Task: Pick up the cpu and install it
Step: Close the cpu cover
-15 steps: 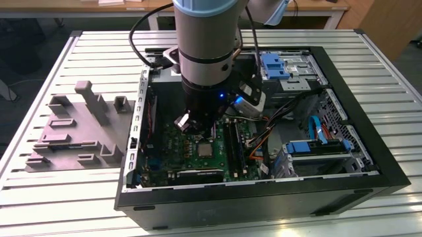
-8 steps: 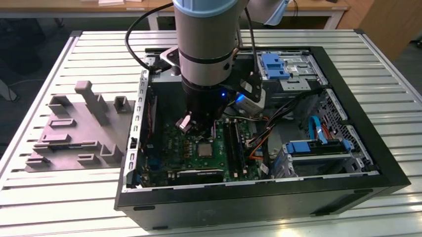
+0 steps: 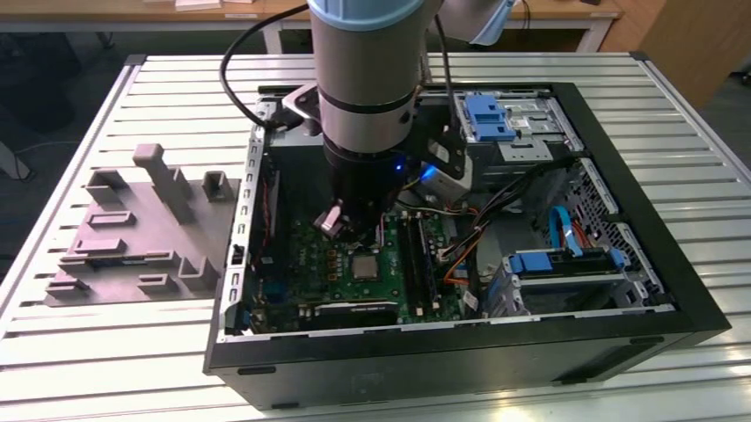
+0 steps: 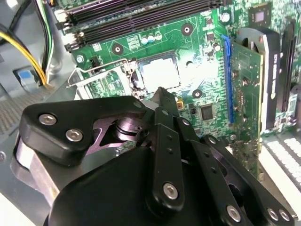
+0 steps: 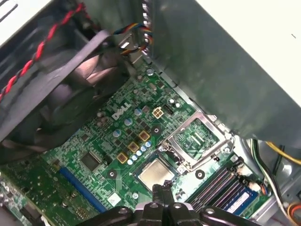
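The cpu (image 3: 364,265) is a small silvery square lying flat in the motherboard socket, inside the open computer case (image 3: 657,290). Both wrist views show it: cpu (image 4: 160,74), cpu (image 5: 155,173). The socket's silver load frame (image 5: 195,139) stands hinged open beside it. My gripper (image 3: 355,236) hangs just above the chip. Its black fingertips (image 5: 160,190) sit close together with nothing between them, and in the second wrist view the gripper (image 4: 160,92) ends at the cpu's edge.
A grey moulded tray (image 3: 141,229) lies on the slatted table at the exterior view's left. Inside the case, memory sticks (image 3: 413,255), an expansion card (image 4: 249,80), loose cables (image 3: 470,237) and blue drive brackets (image 3: 564,262) surround the socket.
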You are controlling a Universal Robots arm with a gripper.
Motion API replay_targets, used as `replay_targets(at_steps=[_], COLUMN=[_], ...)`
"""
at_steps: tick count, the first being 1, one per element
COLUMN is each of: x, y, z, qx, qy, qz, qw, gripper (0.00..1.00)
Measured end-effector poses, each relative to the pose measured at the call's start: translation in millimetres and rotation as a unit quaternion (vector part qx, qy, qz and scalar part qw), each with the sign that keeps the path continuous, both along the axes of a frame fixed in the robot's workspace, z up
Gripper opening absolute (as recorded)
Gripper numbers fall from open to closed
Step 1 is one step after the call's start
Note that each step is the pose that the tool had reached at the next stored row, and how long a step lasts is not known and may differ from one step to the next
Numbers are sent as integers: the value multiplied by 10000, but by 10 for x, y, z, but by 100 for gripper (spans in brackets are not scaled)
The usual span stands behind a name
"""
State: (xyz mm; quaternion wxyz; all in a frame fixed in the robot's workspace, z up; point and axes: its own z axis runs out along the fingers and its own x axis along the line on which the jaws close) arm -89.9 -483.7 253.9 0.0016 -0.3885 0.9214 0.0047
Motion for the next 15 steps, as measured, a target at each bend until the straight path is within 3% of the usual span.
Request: replay_targets(at_steps=[4, 6, 9, 15], x=[0, 1, 3, 158], y=[0, 0, 1, 10], z=[0, -5, -14, -59], qx=[5, 82, 243, 242], qy=[0, -10, -28, -32], qz=[287, 297, 339, 396], qw=[9996, 9995, 9991, 9989], gripper=[11, 11, 11, 11])
